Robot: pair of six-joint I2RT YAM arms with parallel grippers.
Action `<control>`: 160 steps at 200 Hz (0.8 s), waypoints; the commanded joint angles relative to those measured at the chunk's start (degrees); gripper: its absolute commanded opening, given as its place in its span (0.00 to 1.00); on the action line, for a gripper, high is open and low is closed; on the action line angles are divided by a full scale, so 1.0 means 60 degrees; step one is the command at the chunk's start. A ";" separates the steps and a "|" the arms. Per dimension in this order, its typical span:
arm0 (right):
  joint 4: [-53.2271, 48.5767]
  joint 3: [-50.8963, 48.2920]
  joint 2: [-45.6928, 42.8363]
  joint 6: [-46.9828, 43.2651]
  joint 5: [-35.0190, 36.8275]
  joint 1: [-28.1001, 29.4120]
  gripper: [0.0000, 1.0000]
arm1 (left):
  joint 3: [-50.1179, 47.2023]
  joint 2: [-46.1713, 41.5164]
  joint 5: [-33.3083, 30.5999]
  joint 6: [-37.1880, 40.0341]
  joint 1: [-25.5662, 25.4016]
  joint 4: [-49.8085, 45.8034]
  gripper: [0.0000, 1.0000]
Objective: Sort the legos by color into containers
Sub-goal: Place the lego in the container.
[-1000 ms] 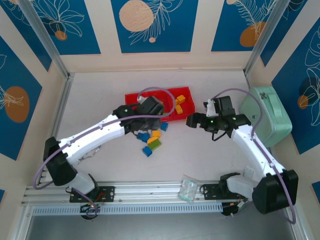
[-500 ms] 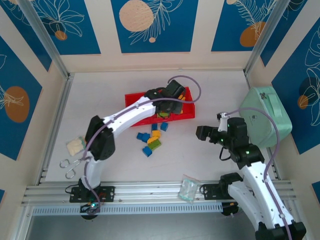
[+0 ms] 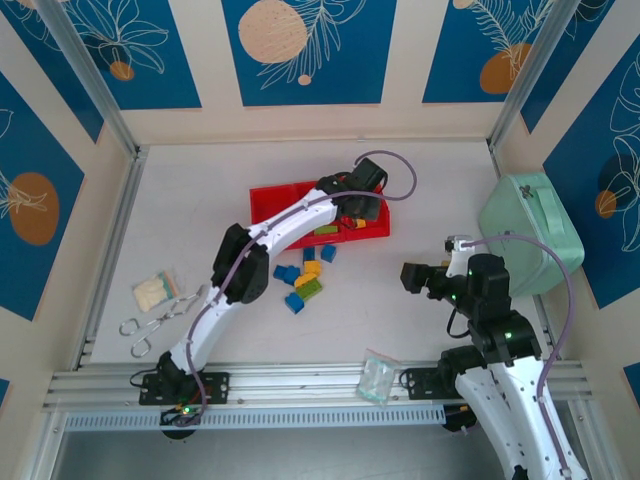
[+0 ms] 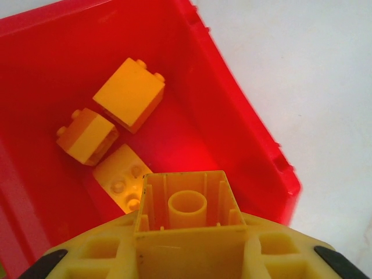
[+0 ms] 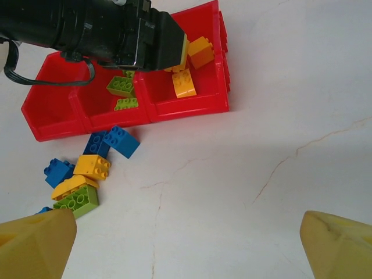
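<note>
Drop step, by the look of it — left gripper (image 3: 354, 203) hangs over the right-hand compartment of the bright red three-compartment plastic tray (image 5: 192, 103), jaws pinched on an orange-yellow studded plastic brick (image 4: 186, 204) whose hollow underside shows in the left wrist view. Under it in that compartment lie three more orange-yellow bricks (image 4: 129, 93), so the colour matches; three lime green bricks (image 5: 121, 86) sit in the middle compartment. Held brick looks nearer the compartment's outer wall than its centre, though I can't fix that exactly. To do this well, I'd judge: nudge toward the middle of the compartment, lower until just above the bricks lying there, then spread the jaws — a release from height could bounce the brick off the others and over the shallow wall. Lift straight up afterwards. Right gripper (image 3: 411, 277) is spread wide, holding nothing, over bare table (image 5: 261, 145) well apart from the tray. Loose pile of blue, yellow and green bricks (image 3: 303, 278) lies just in front of the tray; the right arm had best keep out of the left arm's path back to it.
</note>
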 commanded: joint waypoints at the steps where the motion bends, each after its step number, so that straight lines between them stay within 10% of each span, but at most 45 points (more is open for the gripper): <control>1: -0.0024 -0.0149 0.0045 -0.0169 -0.0056 0.0190 0.99 | 0.0370 0.0237 -0.0357 -0.0214 0.0244 -0.0116 0.00; 160: 0.0115 -0.0210 0.0071 -0.0364 -0.0571 0.1202 0.99 | -0.0773 -0.1250 0.1927 -0.0109 0.0191 0.1248 0.76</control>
